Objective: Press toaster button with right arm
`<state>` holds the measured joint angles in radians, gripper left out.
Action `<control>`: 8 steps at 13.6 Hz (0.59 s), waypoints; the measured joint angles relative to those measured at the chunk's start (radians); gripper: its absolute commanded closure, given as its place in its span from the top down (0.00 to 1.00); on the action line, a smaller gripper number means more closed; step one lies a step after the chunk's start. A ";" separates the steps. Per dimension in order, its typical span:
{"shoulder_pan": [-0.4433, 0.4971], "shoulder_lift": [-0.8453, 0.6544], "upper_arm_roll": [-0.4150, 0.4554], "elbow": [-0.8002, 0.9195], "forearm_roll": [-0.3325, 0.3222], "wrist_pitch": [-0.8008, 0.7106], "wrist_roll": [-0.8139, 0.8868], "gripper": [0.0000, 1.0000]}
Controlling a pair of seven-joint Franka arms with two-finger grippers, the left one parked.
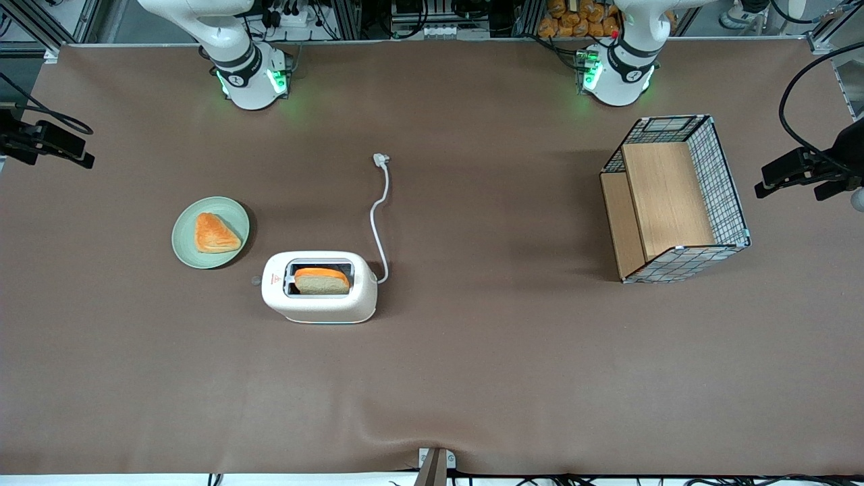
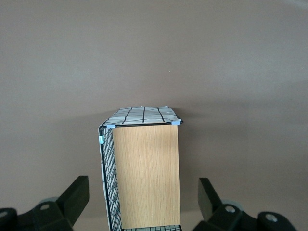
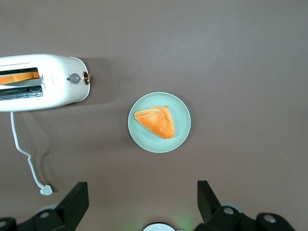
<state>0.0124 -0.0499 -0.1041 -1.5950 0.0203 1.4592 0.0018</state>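
Observation:
The cream-white toaster (image 1: 318, 287) stands on the brown table with a bread slice (image 1: 322, 281) in its slot. It also shows in the right wrist view (image 3: 53, 82). The toaster button (image 1: 256, 279) is a small knob sticking out of the toaster's end that faces the green plate; it also shows in the right wrist view (image 3: 86, 78), beside a round grey dial (image 3: 73, 78). My right gripper (image 3: 142, 202) is open and empty. It hangs high above the table, well away from the toaster. Both arms' bases show in the front view.
A green plate (image 1: 233, 214) with a triangular toast piece (image 1: 214, 233) lies beside the toaster, toward the working arm's end. The white cord (image 1: 376, 216) and plug (image 1: 381, 159) run from the toaster toward the arms' bases. A wire basket with wooden shelves (image 1: 675, 199) stands toward the parked arm's end.

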 measured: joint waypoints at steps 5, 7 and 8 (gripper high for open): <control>0.000 0.000 0.000 0.003 0.000 0.000 0.000 1.00; 0.000 0.004 0.002 0.009 0.000 -0.010 0.000 1.00; 0.000 0.007 0.002 0.017 0.001 -0.023 0.000 1.00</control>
<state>0.0124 -0.0427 -0.1024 -1.5781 0.0212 1.4364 0.0018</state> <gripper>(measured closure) 0.000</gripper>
